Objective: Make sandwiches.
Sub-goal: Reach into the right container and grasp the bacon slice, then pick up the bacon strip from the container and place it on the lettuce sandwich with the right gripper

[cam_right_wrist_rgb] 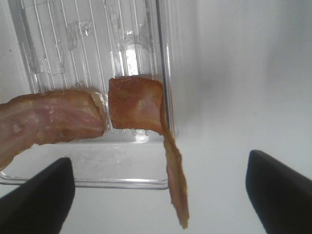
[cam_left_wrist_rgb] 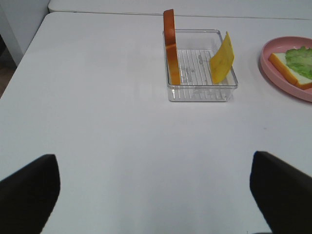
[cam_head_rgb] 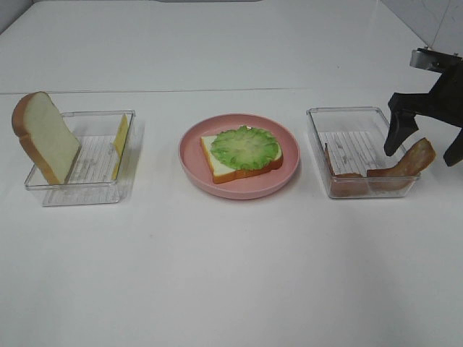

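A bread slice (cam_head_rgb: pixel 224 163) topped with a green lettuce leaf (cam_head_rgb: pixel 246 147) lies on the pink plate (cam_head_rgb: pixel 189 163). A second bread slice (cam_head_rgb: pixel 45 136) leans upright in the left clear tray (cam_head_rgb: pixel 79 195), with a yellow cheese slice (cam_head_rgb: pixel 121 137) against the opposite wall. Two bacon strips are in the right tray (cam_head_rgb: pixel 347 114): one (cam_head_rgb: pixel 341 178) inside, one (cam_head_rgb: pixel 412 157) draped over its right rim. My right gripper (cam_head_rgb: pixel 427 144) is open and empty above that draped strip (cam_right_wrist_rgb: pixel 141 105). My left gripper (cam_left_wrist_rgb: pixel 156 195) is open and empty, well back from the left tray (cam_left_wrist_rgb: pixel 200 92).
In the left wrist view the upright bread (cam_left_wrist_rgb: pixel 169 46), cheese (cam_left_wrist_rgb: pixel 222 58) and the plate's edge (cam_left_wrist_rgb: pixel 267 63) lie ahead. The white table top has an edge on the left (cam_left_wrist_rgb: pixel 19 63) and a seam at the back.
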Tool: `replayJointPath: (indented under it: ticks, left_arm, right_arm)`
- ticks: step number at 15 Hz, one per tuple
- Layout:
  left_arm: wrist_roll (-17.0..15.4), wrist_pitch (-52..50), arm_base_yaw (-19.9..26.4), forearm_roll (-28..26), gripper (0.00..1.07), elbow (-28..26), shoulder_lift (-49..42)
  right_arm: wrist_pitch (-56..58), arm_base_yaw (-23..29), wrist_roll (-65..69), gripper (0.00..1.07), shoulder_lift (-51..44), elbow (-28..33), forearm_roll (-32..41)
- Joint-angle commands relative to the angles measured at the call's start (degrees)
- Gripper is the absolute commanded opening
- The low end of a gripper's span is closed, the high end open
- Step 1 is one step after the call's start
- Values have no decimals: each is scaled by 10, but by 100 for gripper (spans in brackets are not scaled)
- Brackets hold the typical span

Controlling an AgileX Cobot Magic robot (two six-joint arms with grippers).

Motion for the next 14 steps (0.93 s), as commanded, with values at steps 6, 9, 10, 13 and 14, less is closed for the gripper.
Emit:
replayJointPath:
  ticks: [6, 9, 10, 13, 14]
  left_arm:
    - [2, -5, 1, -3, 100, 2, -2]
    - [2, -5, 1, -3, 100, 2, -2]
    - [2, -5, 1, -3, 100, 2, -2]
    - [2, -5, 1, -3, 100, 2, -2]
    - [2, -5, 1, -3, 100, 2, -2]
  right_arm:
    - [-7, -2, -1, 24, 3, 4, 12]
    - [-8, -2, -1, 0, 3, 4, 9]
    - [-9, -2, -1, 0, 3, 4, 9]
    - [-10, -2, -1, 0, 3, 4, 7]
    - [-2, -2, -1, 0, 3, 1, 9]
